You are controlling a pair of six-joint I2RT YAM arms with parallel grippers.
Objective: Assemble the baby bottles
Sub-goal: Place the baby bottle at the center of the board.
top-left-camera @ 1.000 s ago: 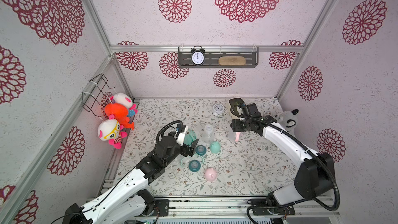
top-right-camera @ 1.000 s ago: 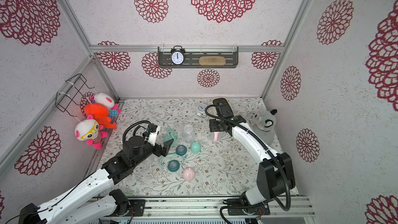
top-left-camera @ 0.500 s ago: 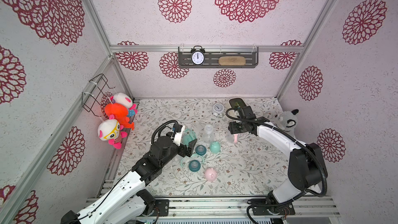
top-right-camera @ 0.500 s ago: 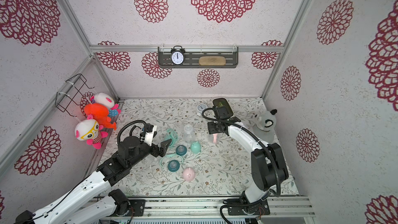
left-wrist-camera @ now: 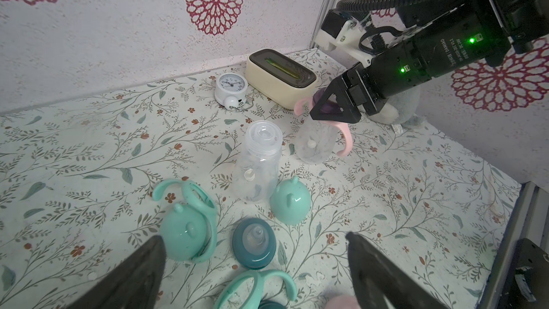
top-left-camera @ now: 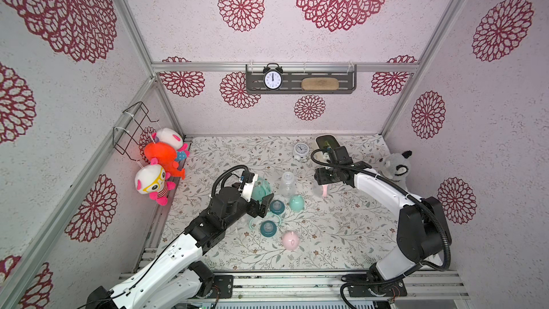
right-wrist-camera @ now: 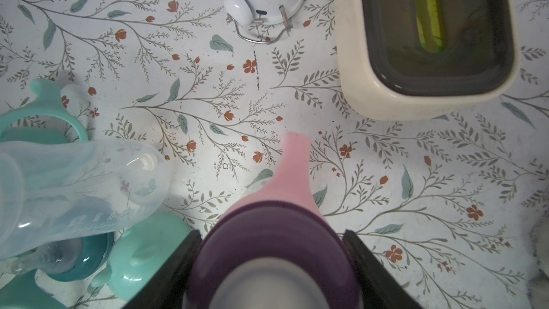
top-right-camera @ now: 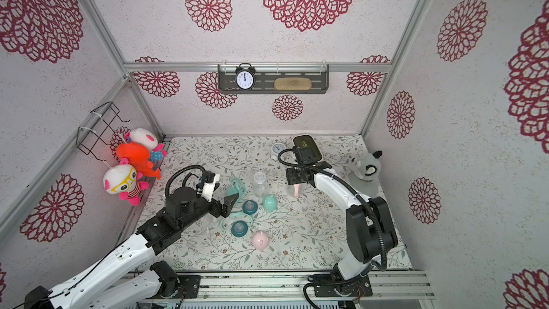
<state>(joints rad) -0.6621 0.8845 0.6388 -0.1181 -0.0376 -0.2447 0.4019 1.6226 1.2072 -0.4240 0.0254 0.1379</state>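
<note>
Pink bottle (left-wrist-camera: pixel 313 147) stood upright near box (left-wrist-camera: pixel 282 78): right gripper (right-wrist-camera: pixel 271 242) clamped on its purple collar (right-wrist-camera: pixel 237 233), apparently seated; pink cap (top-left-camera: pixel 289 240) lay unfitted. Mint sets: clear bottle (left-wrist-camera: pixel 258 167), caps (left-wrist-camera: pixel 289 203), teal collar (left-wrist-camera: pixel 254 248) lay loose. Left gripper (left-wrist-camera: pixel 254 237) gaped empty above them.

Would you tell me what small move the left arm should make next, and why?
Probably ease the left gripper forward and down over the teal nipple collar. Its jaws stand wide open, that collar lies loose on the mat ahead of them, and the upright clear bottle beyond has no teal collar on. The right gripper is clamped on the purple collar of the pink-handled bottle.
</note>
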